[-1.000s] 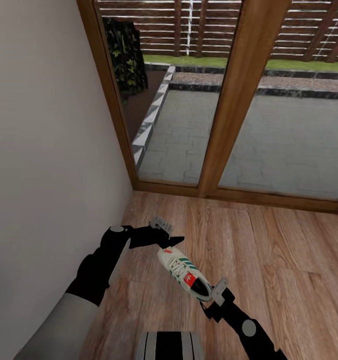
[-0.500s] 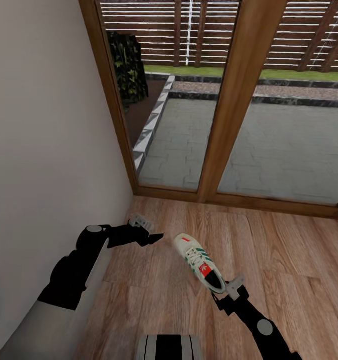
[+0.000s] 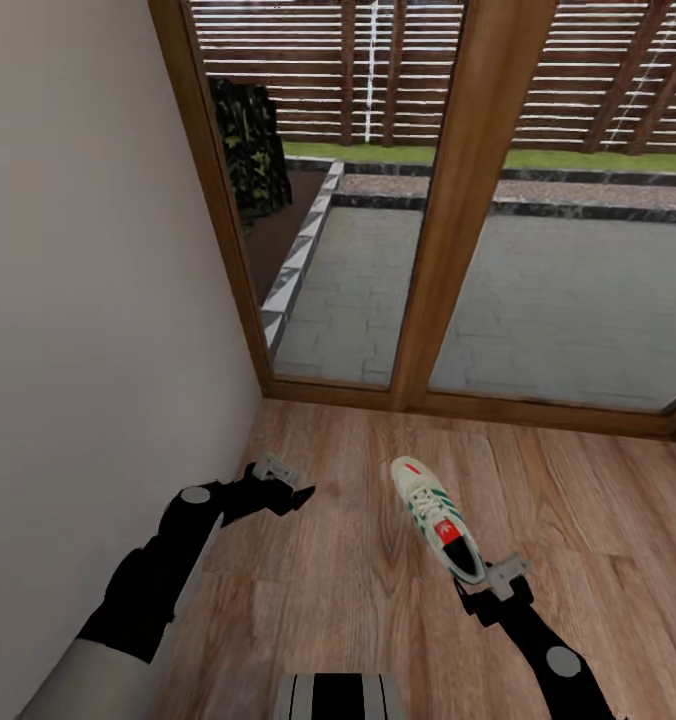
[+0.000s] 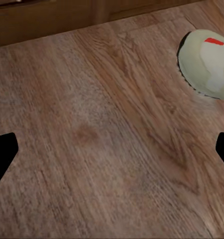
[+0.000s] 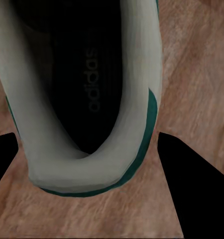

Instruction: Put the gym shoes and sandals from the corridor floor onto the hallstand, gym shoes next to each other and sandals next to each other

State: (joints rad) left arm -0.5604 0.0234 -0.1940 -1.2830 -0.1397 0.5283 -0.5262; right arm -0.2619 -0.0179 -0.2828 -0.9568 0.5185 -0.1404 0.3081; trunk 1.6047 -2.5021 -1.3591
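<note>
Shoe [image 3: 439,519] and right gripper [image 3: 481,583] now sit further toward 3 o'clock in the head view than a second ago, when the toe lay just beside the left gripper [image 3: 300,494]; a clear strip of floor [image 3: 358,560] now separates them. The left arm has drawn back toward the wall [image 3: 88,300] at 9 o'clock. The whole view has also shifted a little, so the door frame [image 3: 448,200] stands slightly differently.

The shoe is a low white trainer with green side stripes, a red tongue patch and a small red mark on the toe, its toe pointing toward 11 o'clock and its heel toward 5 o'clock. The right gripper is clamped on the heel: in the right wrist view the rounded white heel collar [image 5: 87,169], edged in green, sits between the two black fingers [image 5: 191,184], with the dark insole and its printed lettering above. I cannot tell whether the sole touches the floor.

The left gripper holds nothing; its black fingertips [image 4: 2,154] stand wide apart over bare planks, with the shoe's rounded toe [image 4: 206,62] off toward one side.

The floor is light brown wood-grain plank. Brown wooden frames hold tall glass panes, through which grey paving [image 3: 558,290], a slatted fence [image 3: 588,70] and a dark shrub [image 3: 248,150] show.
</note>
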